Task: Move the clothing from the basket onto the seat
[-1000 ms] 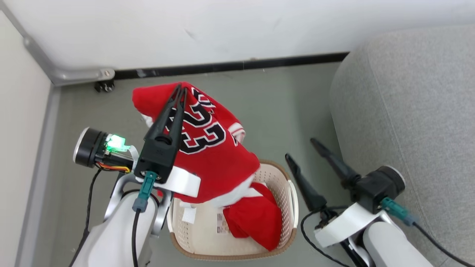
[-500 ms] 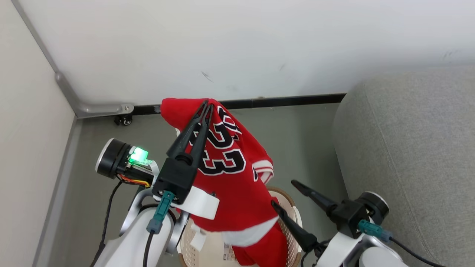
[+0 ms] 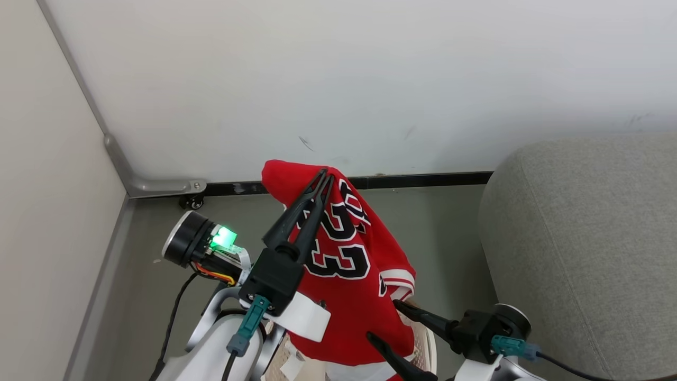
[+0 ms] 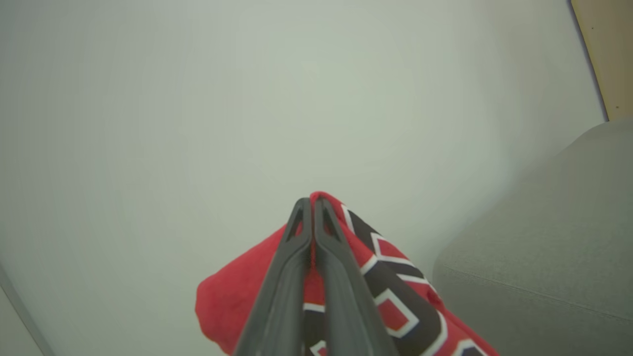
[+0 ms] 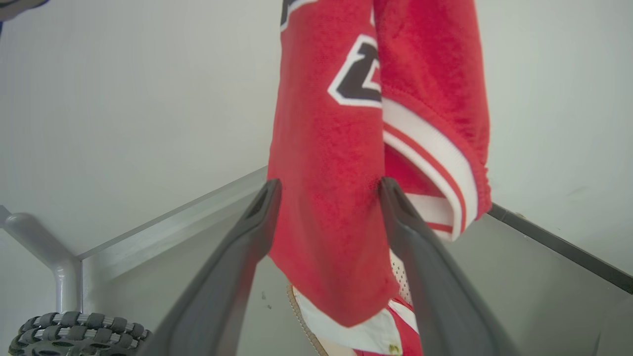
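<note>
Left end effector (image 3: 327, 173), high above the basket (image 3: 424, 352): fingers pressed together, pinching a fold at the top of the red jersey (image 3: 370, 312). The left wrist view confirmed it, with the fingertips of the left end effector (image 4: 310, 200) closed on red cloth (image 4: 232, 301).

Jersey hung from that pinch with its long axis running steeply down toward the basket. Numerals faced up and outward, and the white-trimmed hem was lowest. Could not tell whether the hem had cleared the basket rim, because the bottom edge of the head view cut it off.

Right end effector (image 3: 383, 319), low, just over the basket's right side: fingers spread wide, holding nothing. In the right wrist view the lower jersey (image 5: 321, 148) hung between the two fingers of the right end effector (image 5: 330, 182). The cloth was near or brushing them, but not clamped.

Grey sofa (image 3: 582, 238) stood to the right of the basket with a strip of floor between them. No garment lay on what could be seen of it.

Judgement: the load was carried on the left arm, while the seat lay right of the basket, on the right arm's side. The coming carry therefore had to go rightward across the basket. The long drape could snag on the rim or on the open right fingers.
</note>
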You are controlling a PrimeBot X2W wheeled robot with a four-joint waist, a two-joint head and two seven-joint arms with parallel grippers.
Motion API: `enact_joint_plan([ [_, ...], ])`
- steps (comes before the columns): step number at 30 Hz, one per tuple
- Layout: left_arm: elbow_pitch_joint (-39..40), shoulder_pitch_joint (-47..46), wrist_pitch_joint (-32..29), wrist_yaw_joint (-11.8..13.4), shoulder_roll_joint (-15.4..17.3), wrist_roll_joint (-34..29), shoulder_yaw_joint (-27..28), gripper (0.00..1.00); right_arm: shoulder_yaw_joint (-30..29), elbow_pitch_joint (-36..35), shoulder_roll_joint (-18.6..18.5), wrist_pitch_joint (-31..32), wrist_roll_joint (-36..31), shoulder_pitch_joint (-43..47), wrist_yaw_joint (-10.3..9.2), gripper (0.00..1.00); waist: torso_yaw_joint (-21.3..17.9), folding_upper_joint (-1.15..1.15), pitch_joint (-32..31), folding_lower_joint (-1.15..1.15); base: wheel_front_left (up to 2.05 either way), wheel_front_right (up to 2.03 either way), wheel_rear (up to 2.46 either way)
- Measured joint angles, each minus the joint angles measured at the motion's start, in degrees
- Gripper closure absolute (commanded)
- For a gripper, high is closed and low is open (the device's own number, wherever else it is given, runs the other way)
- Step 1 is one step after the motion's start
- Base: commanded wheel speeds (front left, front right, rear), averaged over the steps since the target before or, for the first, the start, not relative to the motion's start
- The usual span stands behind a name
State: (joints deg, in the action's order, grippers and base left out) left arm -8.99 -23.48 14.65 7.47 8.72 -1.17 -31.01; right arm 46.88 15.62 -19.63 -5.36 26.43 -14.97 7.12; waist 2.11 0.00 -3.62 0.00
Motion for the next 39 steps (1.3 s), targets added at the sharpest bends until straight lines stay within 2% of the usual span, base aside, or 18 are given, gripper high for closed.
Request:
enact_joint_plan([
  [8, 1.58, 0.00, 0.00, -1.01, -0.68, -0.10, -2.14, 1.00, 1.42, -0.64, -1.60, 0.91, 1.83, -0.43, 0.00, 0.00, 0.75, 0.00, -1.15, 0.00, 0.00, 0.00, 0.00],
  [20, 3.44, -0.04, -1.60, -3.02, -2.22, -0.19, -5.19, 1.00, 3.92, -0.92, -1.34, 1.35, 3.46, -3.52, 0.00, 0.00, 1.97, 0.00, -1.06, 0.00, 0.00, 0.00, 0.00],
  [21, 3.52, -0.05, -1.71, -3.28, -2.25, -0.18, -5.30, 1.00, 4.23, -0.92, -1.24, 1.33, 3.46, -3.88, 0.00, 0.23, 2.06, 0.00, -1.00, 0.00, 0.00, 0.00, 0.00],
  [22, 3.55, -0.05, -2.07, -3.45, -2.33, -0.16, -5.38, 1.00, 4.47, -0.93, -1.12, 1.32, 3.45, -4.19, 0.00, 0.54, 2.14, 0.00, -0.94, 0.00, 0.00, 0.00, 0.00],
  [23, 3.55, -0.05, -2.20, -3.45, -2.37, -0.16, -5.43, 1.00, 4.89, -0.96, -1.03, 1.30, 3.43, -4.42, 0.00, 0.73, 2.20, 0.00, -0.86, 0.00, 0.00, 0.00, 0.00],
  [24, 3.53, -0.05, -2.54, -3.45, -2.36, -0.13, -5.39, 1.00, 5.36, -1.03, -1.01, 1.14, 3.34, -4.66, 0.00, 1.00, 2.26, 0.00, -0.78, 0.00, 0.00, 0.00, 0.00],
  [31, 0.98, 0.05, -4.26, -3.35, -1.75, 0.99, -3.44, 1.00, 6.03, -1.23, -0.86, 0.23, 3.28, -5.27, 0.01, 1.00, 2.05, 0.00, -0.22, 0.00, 0.00, 0.00, 0.00],
  [39, -4.54, 2.71, -6.16, -2.67, -0.27, 4.52, 0.38, 1.00, 4.24, -2.21, -1.56, -1.27, 3.50, -5.17, 0.01, 1.00, 0.63, 0.00, 0.39, 0.00, 0.00, 0.00, 0.00],
])
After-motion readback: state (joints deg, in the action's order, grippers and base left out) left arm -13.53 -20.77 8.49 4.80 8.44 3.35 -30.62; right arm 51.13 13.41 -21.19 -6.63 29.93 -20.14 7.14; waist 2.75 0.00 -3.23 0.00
